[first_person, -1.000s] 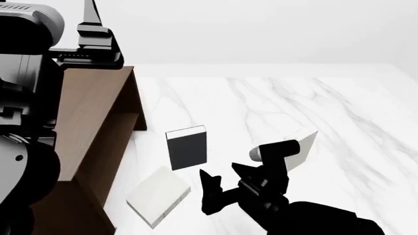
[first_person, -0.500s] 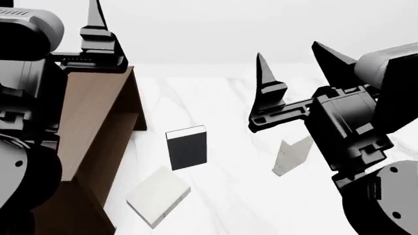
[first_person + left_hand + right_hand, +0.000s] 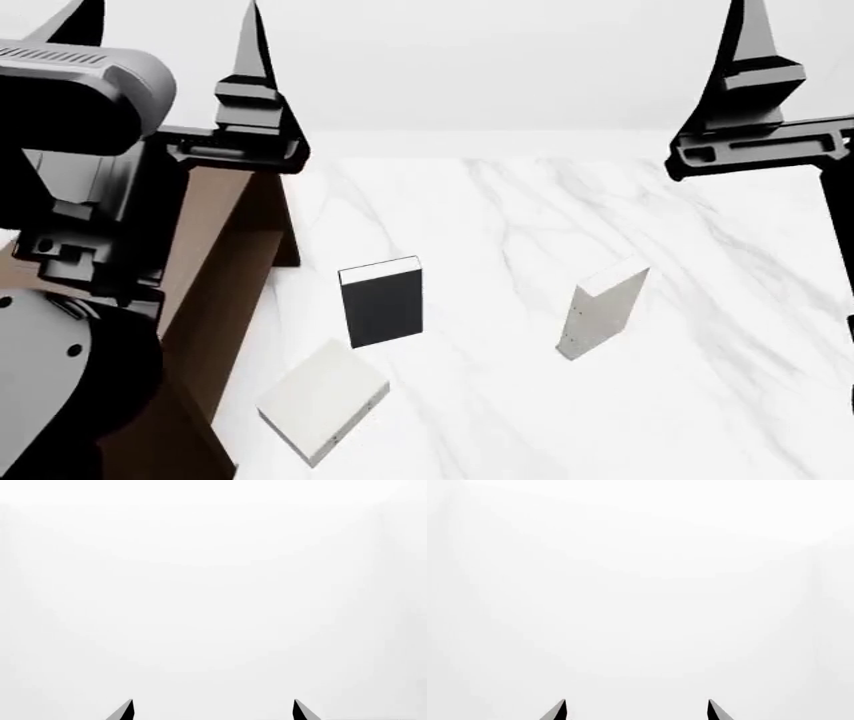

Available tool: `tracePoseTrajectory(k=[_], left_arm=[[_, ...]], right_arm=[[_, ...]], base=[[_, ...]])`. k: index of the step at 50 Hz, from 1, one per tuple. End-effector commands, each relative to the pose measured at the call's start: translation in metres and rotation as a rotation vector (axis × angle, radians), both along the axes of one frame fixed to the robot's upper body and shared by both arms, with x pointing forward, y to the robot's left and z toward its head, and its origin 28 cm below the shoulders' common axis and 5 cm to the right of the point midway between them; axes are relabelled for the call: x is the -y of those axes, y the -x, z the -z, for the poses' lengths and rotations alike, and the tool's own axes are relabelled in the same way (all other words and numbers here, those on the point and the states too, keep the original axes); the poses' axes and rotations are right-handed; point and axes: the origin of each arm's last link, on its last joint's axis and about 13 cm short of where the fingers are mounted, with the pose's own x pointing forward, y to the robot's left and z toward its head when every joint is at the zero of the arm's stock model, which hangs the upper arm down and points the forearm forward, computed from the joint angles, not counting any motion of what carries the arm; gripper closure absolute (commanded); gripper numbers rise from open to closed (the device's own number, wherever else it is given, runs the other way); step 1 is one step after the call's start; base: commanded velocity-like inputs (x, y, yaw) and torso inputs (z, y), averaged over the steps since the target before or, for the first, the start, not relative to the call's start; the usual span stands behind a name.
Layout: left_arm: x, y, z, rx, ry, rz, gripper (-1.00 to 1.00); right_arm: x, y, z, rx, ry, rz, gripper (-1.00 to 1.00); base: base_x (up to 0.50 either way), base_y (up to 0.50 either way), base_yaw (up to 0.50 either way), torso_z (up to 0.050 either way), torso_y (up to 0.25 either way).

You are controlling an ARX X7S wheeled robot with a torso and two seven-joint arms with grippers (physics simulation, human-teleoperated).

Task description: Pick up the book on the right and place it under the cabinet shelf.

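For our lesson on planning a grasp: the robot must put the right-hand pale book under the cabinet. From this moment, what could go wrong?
1. The book stands upright on a narrow edge, so a nudge during approach could topple it.
2. A near-identical pale book lies flat nearer the cabinet; it might be taken by mistake.
3. The black book stands between the target and the cabinet, so a carried book could knock it over.

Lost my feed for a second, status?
Both end effectors, left and right, open, raised, empty. Book upright on table, untouched. Black book stands between it and cabinet.
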Motion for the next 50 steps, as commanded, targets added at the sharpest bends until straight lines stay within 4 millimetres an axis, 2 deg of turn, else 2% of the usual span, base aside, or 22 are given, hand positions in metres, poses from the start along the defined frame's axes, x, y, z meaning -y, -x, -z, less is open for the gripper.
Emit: tracePoseTrajectory(k=[1, 18, 28, 37, 50], left_arm=[[0.020, 0.002, 0.004, -0.014, 0.007, 0.133, -1.00], [0.065, 0.021, 0.016, -0.025, -0.038, 0.389, -1.00], [0.086, 0.034, 0.041, -0.058, -0.080, 0.502, -1.00], [0.094, 0.041, 0.056, -0.067, -0.072, 0.534, -1.00], [0.098, 0.045, 0.071, -0.076, -0.063, 0.534, -1.00]], right_arm=[[0.012, 0.008, -0.003, 0.020, 0.005, 0.074, -1.00], [0.013, 0.010, 0.000, 0.010, 0.004, 0.081, -1.00], [0.014, 0.009, 0.004, -0.006, -0.006, 0.077, -1.00], [0.013, 0.007, 0.007, -0.024, -0.013, 0.067, -1.00], [0.011, 0.006, 0.005, -0.031, -0.014, 0.064, -1.00]], base=[[0.00, 0.00, 0.00, 0.000, 0.000], [0.00, 0.00, 0.00, 0.000, 0.000], [0.00, 0.00, 0.00, 0.000, 0.000], [0.00, 0.00, 0.00, 0.000, 0.000], [0.00, 0.00, 0.00, 0.000, -0.123]])
